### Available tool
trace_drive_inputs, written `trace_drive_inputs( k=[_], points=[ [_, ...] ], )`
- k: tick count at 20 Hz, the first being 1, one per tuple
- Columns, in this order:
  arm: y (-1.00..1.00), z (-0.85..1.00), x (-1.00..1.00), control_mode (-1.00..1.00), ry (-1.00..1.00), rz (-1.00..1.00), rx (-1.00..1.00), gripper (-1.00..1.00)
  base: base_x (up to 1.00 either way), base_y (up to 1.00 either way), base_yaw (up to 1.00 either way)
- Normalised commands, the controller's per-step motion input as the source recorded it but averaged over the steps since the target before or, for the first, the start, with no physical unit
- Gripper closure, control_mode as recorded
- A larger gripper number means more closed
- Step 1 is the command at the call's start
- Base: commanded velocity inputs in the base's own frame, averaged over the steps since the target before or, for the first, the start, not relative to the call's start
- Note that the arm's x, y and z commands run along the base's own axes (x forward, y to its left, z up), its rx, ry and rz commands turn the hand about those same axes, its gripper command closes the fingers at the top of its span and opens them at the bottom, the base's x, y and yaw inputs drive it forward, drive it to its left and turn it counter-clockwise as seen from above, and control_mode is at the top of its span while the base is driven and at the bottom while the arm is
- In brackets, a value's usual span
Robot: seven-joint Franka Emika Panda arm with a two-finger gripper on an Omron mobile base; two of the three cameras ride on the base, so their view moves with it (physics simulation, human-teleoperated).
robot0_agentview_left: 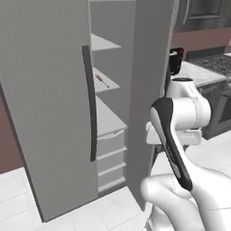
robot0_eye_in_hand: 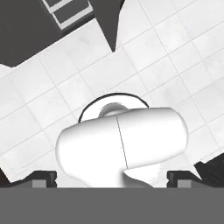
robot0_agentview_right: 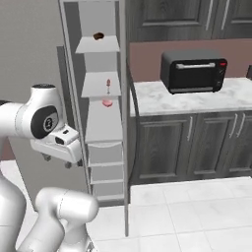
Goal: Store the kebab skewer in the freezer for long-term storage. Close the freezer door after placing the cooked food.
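Kebab skewer (robot0_agentview_right: 108, 86) is seen lying on the second shelf (robot0_agentview_right: 101, 91) from the top inside the freezer (robot0_agentview_right: 101, 123). Its red-brown end is pointed up and away in the right base view. In the left base view the kebab skewer (robot0_agentview_left: 102, 81) is seen as a thin red and silver stick on that same shelf. A pink round lump (robot0_agentview_right: 107, 103) is set on the shelf just below, at 6 o'clock from the skewer. A dark brown lump (robot0_agentview_right: 98, 36) is placed on the top shelf, at 12 o'clock from the skewer. Pale drawers (robot0_agentview_right: 105, 167) are stacked under the shelves.

The freezer door (robot0_agentview_left: 49, 103) is swung wide open, and its dark bar handle (robot0_agentview_left: 90, 103) is seen on its edge. The other grey door (robot0_agentview_left: 151, 90) is shut.

A black toaster oven (robot0_agentview_right: 193, 69) is set on the pale counter (robot0_agentview_right: 197, 101), at 3 o'clock from the freezer.

The gripper (robot0_eye_in_hand: 112, 179) is pointed down at the white tiled floor (robot0_eye_in_hand: 52, 109). Its two dark fingertips (robot0_eye_in_hand: 44, 178) are held far apart, and nothing is held between them. The gripper is kept well apart from the skewer.
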Motion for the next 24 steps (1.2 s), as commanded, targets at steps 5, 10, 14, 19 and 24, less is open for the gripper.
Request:
trace_drive_inputs(
  k=[5,10,14,19,24],
  points=[
    [0.0,0.0,0.0,1.0,0.0,0.0,0.0,-1.0,-0.24,-0.29,0.27],
    [0.0,0.0,0.0,1.0,0.0,0.0,0.0,-1.0,0.0,-0.57,0.32],
    [0.0,0.0,0.0,1.0,0.0,0.0,0.0,-1.0,0.0,-0.7,0.3],
    [0.0,0.0,0.0,1.0,0.0,0.0,0.0,-1.0,-0.01,-0.38,0.22],
    [0.0,0.0,0.0,1.0,0.0,0.0,0.0,-1.0,0.14,-0.03,0.15]
  ],
)
